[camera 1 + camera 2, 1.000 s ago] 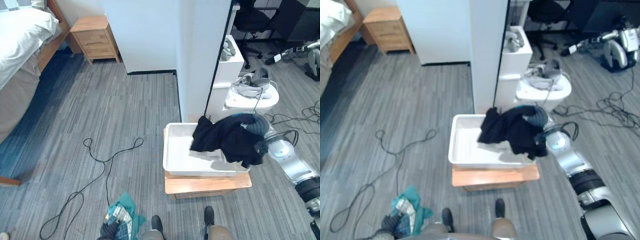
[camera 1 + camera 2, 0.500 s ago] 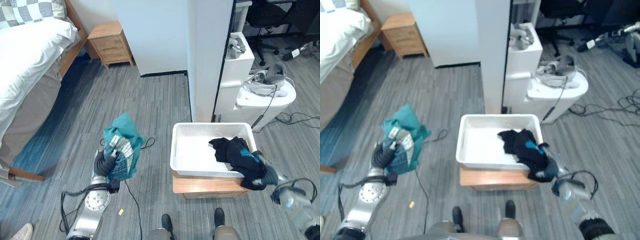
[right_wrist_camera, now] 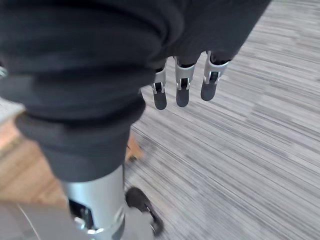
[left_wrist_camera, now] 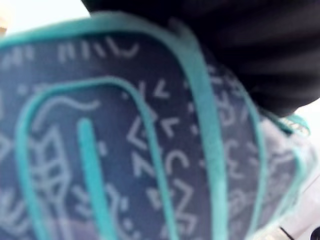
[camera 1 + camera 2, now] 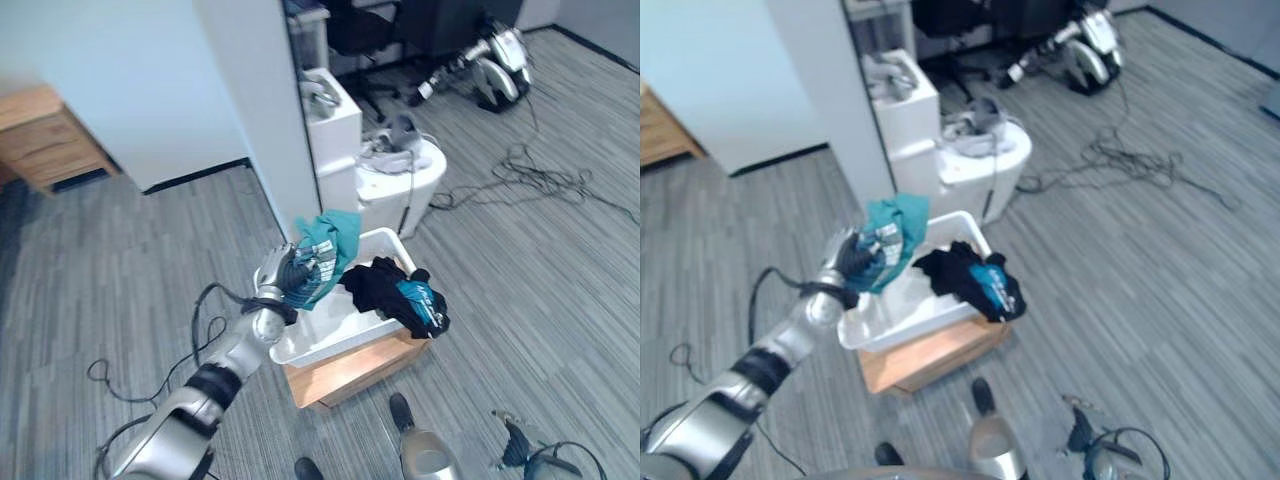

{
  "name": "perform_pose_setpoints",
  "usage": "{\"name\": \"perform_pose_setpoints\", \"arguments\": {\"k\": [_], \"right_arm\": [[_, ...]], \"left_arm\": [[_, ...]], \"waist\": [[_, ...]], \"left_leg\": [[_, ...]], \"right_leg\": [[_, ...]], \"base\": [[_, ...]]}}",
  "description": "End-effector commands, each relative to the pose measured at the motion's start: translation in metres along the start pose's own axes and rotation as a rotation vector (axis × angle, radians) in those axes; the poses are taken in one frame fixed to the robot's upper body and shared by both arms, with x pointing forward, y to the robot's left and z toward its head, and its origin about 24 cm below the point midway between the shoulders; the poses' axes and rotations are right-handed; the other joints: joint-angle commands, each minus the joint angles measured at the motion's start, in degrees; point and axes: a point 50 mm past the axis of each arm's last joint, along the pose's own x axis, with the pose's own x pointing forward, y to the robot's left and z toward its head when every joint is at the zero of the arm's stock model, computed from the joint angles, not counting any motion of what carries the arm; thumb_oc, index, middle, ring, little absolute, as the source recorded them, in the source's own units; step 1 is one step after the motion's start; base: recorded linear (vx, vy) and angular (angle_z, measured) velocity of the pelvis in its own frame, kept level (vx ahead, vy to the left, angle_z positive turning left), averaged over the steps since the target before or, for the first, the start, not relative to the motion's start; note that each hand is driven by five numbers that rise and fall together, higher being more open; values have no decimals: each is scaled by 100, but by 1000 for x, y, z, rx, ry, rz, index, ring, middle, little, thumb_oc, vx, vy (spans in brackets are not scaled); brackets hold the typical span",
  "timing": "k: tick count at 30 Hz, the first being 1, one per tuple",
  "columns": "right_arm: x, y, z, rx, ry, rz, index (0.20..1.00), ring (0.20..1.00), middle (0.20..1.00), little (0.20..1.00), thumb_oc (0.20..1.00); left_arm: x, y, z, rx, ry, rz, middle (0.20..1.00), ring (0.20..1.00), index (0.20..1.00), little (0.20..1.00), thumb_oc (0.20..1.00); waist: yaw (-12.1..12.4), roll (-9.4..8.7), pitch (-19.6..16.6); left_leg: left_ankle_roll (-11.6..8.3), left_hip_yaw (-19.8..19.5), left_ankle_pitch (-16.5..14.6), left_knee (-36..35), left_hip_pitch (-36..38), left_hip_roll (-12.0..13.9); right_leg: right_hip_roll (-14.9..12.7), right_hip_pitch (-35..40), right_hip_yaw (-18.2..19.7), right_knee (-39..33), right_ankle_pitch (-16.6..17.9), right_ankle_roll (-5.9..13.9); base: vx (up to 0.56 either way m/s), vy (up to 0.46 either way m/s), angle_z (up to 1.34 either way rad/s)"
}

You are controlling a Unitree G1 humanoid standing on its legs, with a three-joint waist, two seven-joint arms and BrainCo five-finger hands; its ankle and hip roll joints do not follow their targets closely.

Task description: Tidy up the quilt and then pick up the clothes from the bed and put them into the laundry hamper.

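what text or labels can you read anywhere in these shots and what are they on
None can be read.
Teal garment in the left hand, over the white bin: pale marks and shapes on a dark patch, close up in the left wrist view; they form no legible word.
Black garment in the bin: a teal patch, too small to read.
Right hand hangs over bare floor, no print.

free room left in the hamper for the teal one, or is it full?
Room, yes. The black clothes pile in the hamper's right end, partly over its rim. The white floor left of them is bare, under the teal garment clutched in the left hand. The right hand hangs open, clear.
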Motion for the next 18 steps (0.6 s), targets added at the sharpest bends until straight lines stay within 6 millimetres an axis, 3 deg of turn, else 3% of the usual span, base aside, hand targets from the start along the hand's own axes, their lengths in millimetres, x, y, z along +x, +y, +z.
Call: {"name": "perform_pose_setpoints", "arguments": {"k": [1, 9, 14, 18], "right_arm": [[12, -14, 11, -4, -17, -45, 1000, 1000, 1000, 1000, 1000], [9, 13, 4, 113, 112, 36, 1000, 1000, 1000, 1000, 1000], [7, 25, 2, 196, 167, 80, 1000, 1000, 1000, 1000, 1000], [8, 29, 6, 253, 197, 110, 1000, 1000, 1000, 1000, 1000]], "left_arm": [[14, 19, -6, 2, 63, 69, 1000, 1000, 1000, 1000, 1000], [-21, -17, -36, -398, 241, 55, 1000, 1000, 1000, 1000, 1000], [-54, 3, -59, -508, 243, 192, 1000, 1000, 1000, 1000, 1000], [-82, 6, -94, -601, 391, 266, 1000, 1000, 1000, 1000, 1000]], "waist": [[9, -61, 313], [287, -26, 254], [744, -65, 203], [1038, -123, 106]], "left_leg": [[-164, -71, -589, 15, 222, 136], [-180, -231, -535, 15, 282, 182], [-193, -577, -537, 15, 452, 156], [-195, -823, -551, 15, 498, 143]], "right_leg": [[125, 235, 92, 189, -1195, 105], [113, 404, -64, 145, -1229, 8], [67, 871, -355, 100, -1292, -51], [42, 1092, -574, 86, -1334, -64]], "base": [[-43, 8, -59], [25, -29, -6], [24, -35, 49], [-21, -13, 41]]}}
